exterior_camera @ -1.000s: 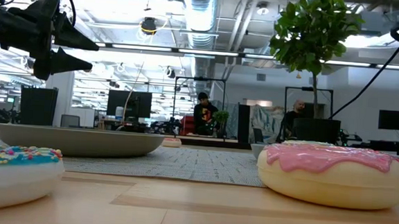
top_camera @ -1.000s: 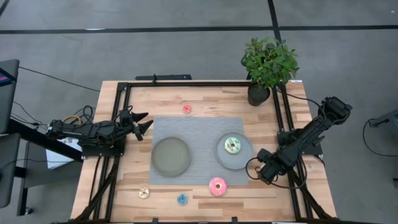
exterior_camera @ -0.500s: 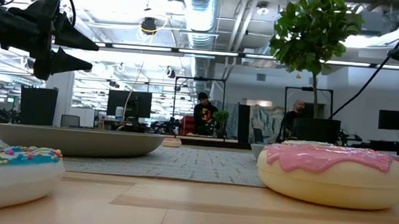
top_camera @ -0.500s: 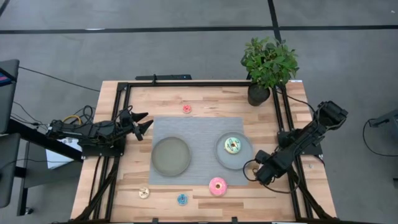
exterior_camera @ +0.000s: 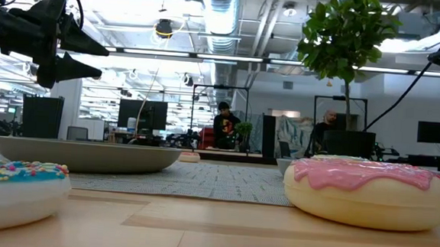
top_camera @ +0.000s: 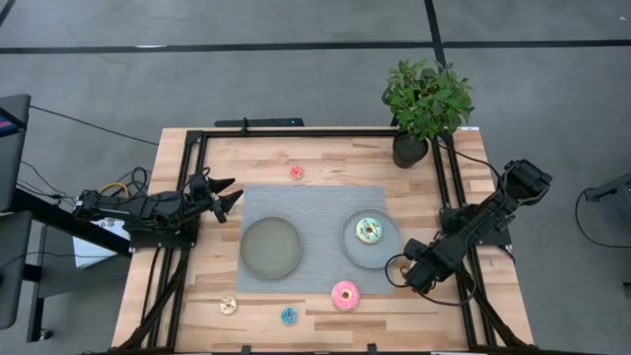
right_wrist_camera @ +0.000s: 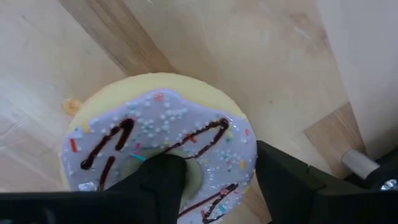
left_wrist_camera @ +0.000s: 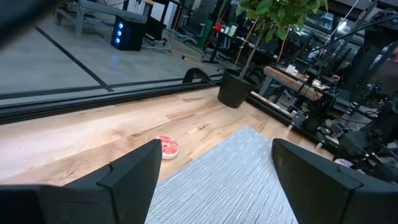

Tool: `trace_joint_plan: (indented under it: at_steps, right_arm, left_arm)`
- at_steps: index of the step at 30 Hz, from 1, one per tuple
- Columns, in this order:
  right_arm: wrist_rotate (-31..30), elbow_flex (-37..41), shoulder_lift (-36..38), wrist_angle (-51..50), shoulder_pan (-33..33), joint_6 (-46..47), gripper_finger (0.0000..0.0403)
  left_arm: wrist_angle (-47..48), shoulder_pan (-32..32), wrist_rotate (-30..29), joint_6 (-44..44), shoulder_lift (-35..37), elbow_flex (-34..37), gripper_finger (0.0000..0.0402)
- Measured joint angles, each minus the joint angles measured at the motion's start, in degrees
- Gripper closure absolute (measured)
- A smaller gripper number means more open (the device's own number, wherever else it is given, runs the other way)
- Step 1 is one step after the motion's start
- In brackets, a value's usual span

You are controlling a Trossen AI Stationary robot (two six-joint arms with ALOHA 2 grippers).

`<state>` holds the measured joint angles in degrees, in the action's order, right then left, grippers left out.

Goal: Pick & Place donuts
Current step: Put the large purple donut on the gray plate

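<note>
My right gripper point(top_camera: 408, 273) points down at the table's right near side, over the white-purple sprinkled donut point(right_wrist_camera: 124, 134). It is open: one finger sits in the donut's hole and the other stands outside its rim. The arm hides that donut in the high view. The green-white donut point(top_camera: 369, 231) lies on the right plate point(top_camera: 386, 252). Flat on the wood lie the pink donut point(top_camera: 345, 294), tiny blue point(top_camera: 288, 316), tiny cream point(top_camera: 228, 306) and tiny red point(top_camera: 296, 172). The tiny green one is out of view. My left gripper point(top_camera: 235, 193) waits open, raised at the mat's left edge. My right gripper comes from above, pointing down. One finger point(right_wrist_camera: 158, 183) is inside the hole and the other point(right_wrist_camera: 292, 180) is outside the ring's side point(right_wrist_camera: 239, 146). The donut lies flat on the wood. I cannot tell whether the fingers touch it.
A grey mat point(top_camera: 325, 202) carries two grey-green plates; the left plate point(top_camera: 271, 248) has nothing on it. A potted plant point(top_camera: 426, 104) stands at the far right corner. Black frame rails run along the table's sides. In the low view, people show in the room behind.
My right arm has lowered its gripper a little. Nothing else has moved.
</note>
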<state>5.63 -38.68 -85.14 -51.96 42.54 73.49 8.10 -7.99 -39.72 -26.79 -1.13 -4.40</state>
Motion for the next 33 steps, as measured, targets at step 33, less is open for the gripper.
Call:
trace_joint_plan:
  at_steps: [33]
  right_arm:
    - [0.2,-10.8,0.0,-6.6,-0.8,-7.6,0.0294]
  left_arm:
    - [0.0,0.0,0.0,0.0,0.0,0.0,0.0104]
